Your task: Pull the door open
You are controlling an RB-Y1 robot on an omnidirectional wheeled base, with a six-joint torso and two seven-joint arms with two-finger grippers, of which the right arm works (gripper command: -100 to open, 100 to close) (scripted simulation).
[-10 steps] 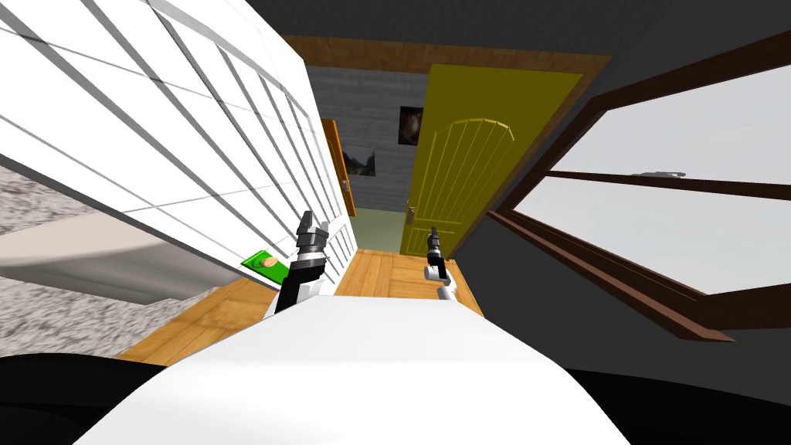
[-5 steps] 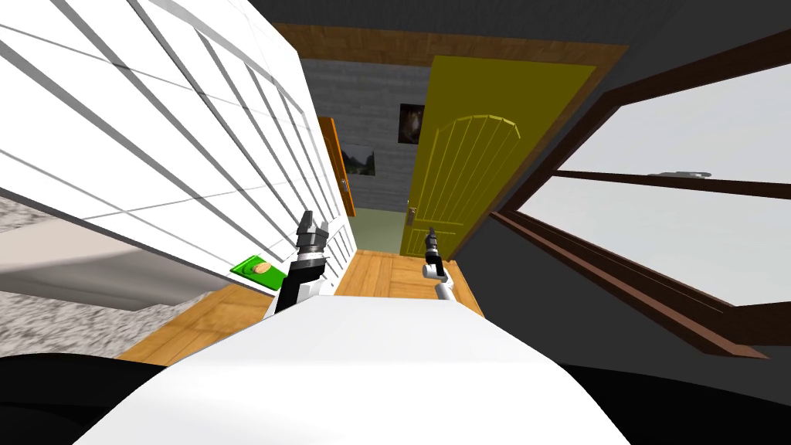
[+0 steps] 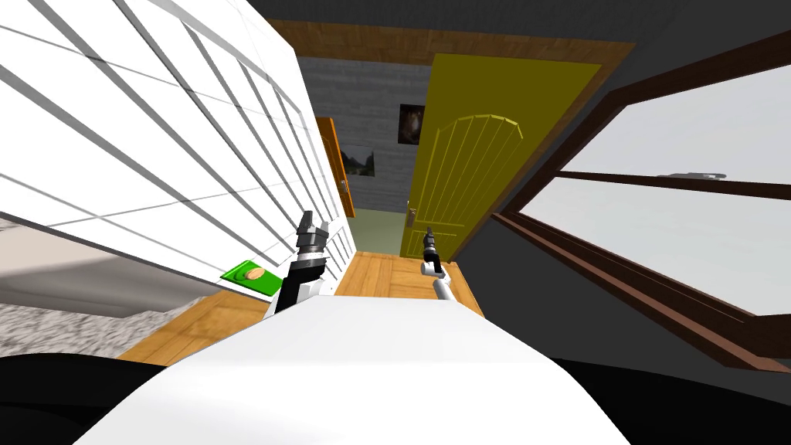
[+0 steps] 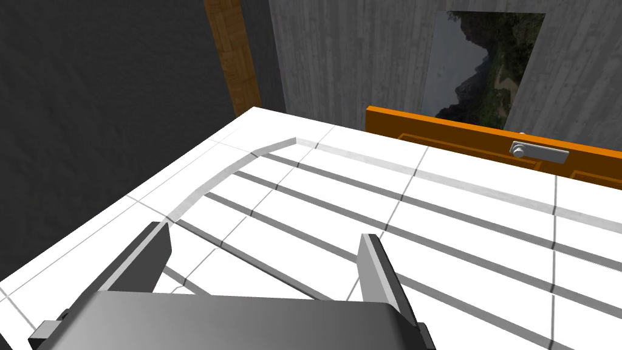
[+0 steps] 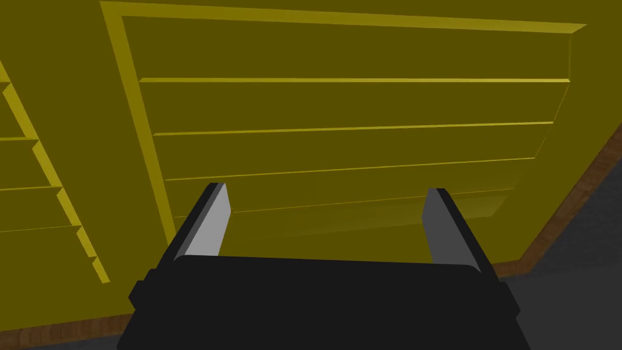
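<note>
**Yellow door** (image 3: 494, 147): a tall, rigid panelled leaf. It stands shut in the brown wooden frame (image 3: 355, 46), with its free edge toward the frame's left side and its other edge at the frame's right side. It is judged heavy but free-swinging, and it should not flex. The flat slatted face (image 5: 340, 121) offers nothing to pinch and is likely slippery.

**White panelled door** (image 3: 154, 139): bounds the left side of the passage along its whole length.

**Window** (image 3: 680, 224): set in the dark wall that bounds the right side.

**Wooden floor** (image 3: 386, 274): a narrow strip between these two sides, and the only open room. The leaf will probably sweep across it toward the robot, so clearance for the right arm is judged tight.

**Orange door** (image 3: 340, 166): lies beyond the white panelled door, well apart from the work.

**Left tool** (image 3: 313, 222): fingers spread and empty, held alongside the white panelled door (image 4: 425, 219).

**Right tool** (image 3: 429, 234): fingers spread with nothing between them (image 5: 328, 191). It faces the yellow door's upper panel, above the handle. Contact cannot be confirmed.

**Handle** (image 3: 412, 214): a small fitting near the free edge. It is the recommended hold, giving the most leverage.
</note>
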